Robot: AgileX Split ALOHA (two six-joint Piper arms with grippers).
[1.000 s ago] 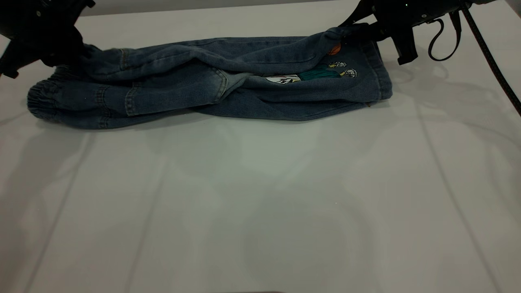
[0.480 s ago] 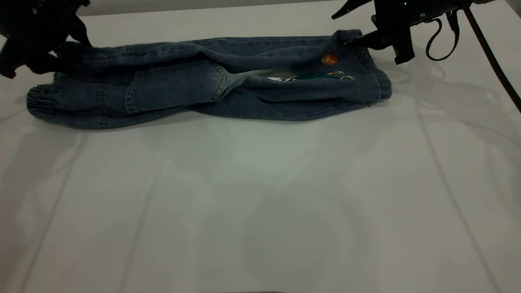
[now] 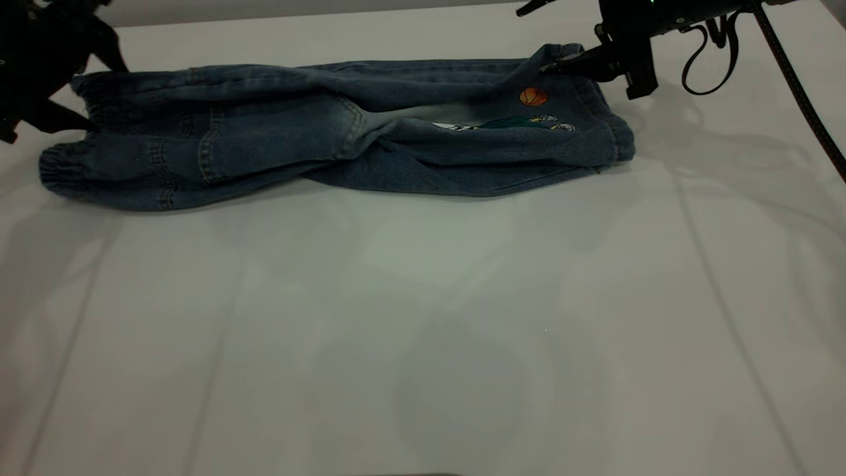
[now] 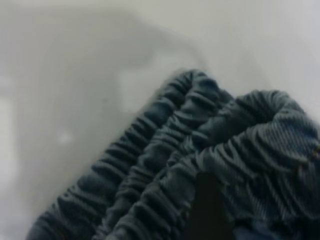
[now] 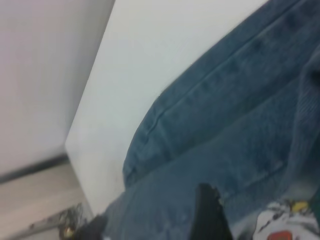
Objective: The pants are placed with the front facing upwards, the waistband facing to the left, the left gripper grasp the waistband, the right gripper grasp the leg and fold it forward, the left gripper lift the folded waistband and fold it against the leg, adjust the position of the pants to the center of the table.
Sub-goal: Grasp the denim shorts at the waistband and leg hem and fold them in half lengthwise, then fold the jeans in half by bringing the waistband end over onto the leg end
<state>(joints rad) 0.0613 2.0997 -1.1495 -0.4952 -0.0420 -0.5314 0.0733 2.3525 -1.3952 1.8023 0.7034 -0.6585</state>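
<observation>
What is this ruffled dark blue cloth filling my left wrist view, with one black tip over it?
Observer: It is the gathered elastic waistband of small blue denim pants, which lie lengthwise along the far side of the white table.
Visitor: Whose black tip is that?
Observer: It belongs to the black left gripper, whose fingers are spread open at the waistband's far corner.
Visitor: Is the other arm anywhere near?
Observer: The black right gripper is open at the opposite end, with its lower finger at the far leg hem.
Visitor: Anything printed on them?
Observer: There is an orange basketball print near that hem.
</observation>
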